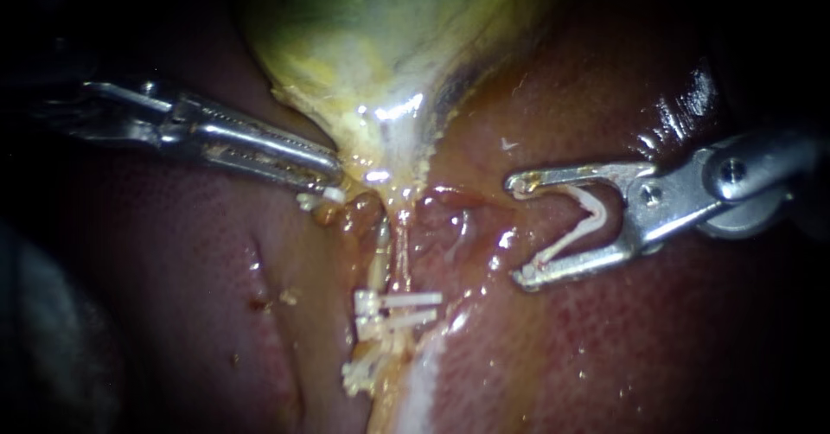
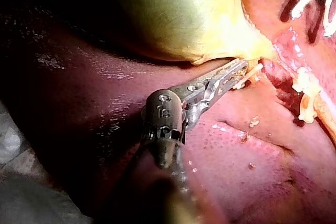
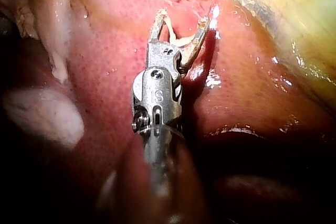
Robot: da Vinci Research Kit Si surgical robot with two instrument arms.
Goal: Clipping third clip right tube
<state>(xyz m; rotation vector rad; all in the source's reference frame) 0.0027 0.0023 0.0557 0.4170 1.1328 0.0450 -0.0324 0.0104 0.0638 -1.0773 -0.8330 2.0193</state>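
Endoscope view. The right instrument (image 1: 521, 228) enters from the right over the liver (image 1: 605, 356). Its pincer stands wide apart and carries a white clip (image 1: 581, 220), V-shaped and unclosed, with one thin arm lying along each half and its bend seated deep at the hinge. The white clip hangs clear of the tissue, well to the right of the tube (image 1: 402, 244), a slender pale pink strand running down from the gallbladder (image 1: 389, 45). Two closed clips (image 1: 399, 300), white and parallel, lie across this strand lower down. The left instrument (image 1: 333, 173) has its pincer clamped together on the gallbladder's narrow lower end. Which strand is the right tube cannot be told.
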